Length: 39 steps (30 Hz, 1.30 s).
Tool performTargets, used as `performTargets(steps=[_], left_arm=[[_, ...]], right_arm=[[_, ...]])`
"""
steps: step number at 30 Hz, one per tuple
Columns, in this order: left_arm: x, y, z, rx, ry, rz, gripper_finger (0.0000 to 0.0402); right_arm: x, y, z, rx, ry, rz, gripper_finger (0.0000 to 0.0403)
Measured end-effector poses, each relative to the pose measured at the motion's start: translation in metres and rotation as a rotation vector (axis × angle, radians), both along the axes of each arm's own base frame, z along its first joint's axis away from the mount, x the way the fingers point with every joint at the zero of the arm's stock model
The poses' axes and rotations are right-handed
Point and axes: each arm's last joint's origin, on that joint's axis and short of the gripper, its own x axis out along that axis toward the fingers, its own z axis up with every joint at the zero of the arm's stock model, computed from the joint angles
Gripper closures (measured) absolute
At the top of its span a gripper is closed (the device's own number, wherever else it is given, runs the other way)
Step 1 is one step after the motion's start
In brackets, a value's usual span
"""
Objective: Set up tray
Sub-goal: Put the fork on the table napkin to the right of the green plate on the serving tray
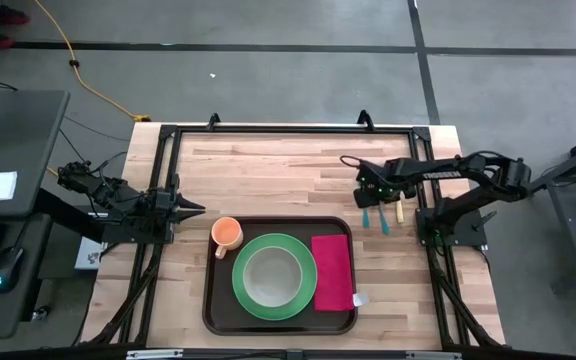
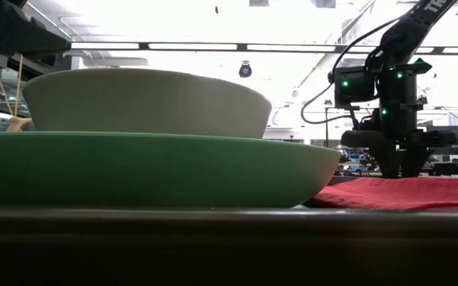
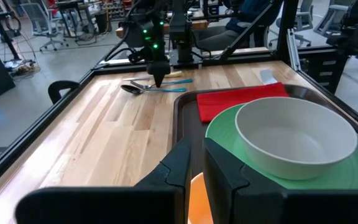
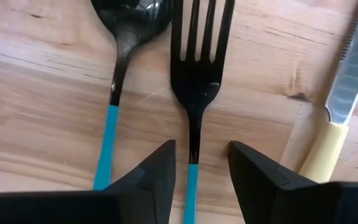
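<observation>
The dark brown tray (image 1: 214, 302) lies at the table's near middle. It carries a green plate (image 1: 240, 290) with a white bowl (image 1: 273, 275), a red napkin (image 1: 332, 270) and an orange cup (image 1: 227, 233). To the right of the tray's far right corner, a teal-handled spoon (image 4: 112, 118), a teal-handled fork (image 4: 194, 81) and a yellow-handled knife (image 4: 344, 81) lie flat on the wood. My right gripper (image 4: 201, 165) is low over them and open, with a finger on either side of the fork's handle. My left gripper (image 3: 197, 163) waits by the cup, open by a narrow gap.
A black frame (image 1: 288, 128) runs along the table's edges. Bare wood (image 1: 268, 170) stretches across the far half of the table, between the tray and the frame. In the low view the plate (image 2: 133, 171) and the bowl (image 2: 141, 99) hide most of the table behind them.
</observation>
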Motion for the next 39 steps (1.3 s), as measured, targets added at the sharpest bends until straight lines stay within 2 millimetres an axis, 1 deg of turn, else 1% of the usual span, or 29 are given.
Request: performTargets(steps=[21,32,39], left_arm=[[0.0000,0.0007,0.0001,0.004,-0.002,0.023,0.0332],[-0.0001,0.0008,0.0001,0.004,-0.003,0.025,0.0332],[-0.0001,0.0008,0.0001,0.004,-0.003,0.026,0.0332]], right_arm=[[0.0011,-0.0099,0.0001,-0.054,-0.035,-0.016,0.0280],[0.0009,-0.0103,0.0001,-0.056,-0.031,0.008,0.0324],[0.0008,-0.0101,0.0000,-0.049,-0.032,0.009,0.0330]])
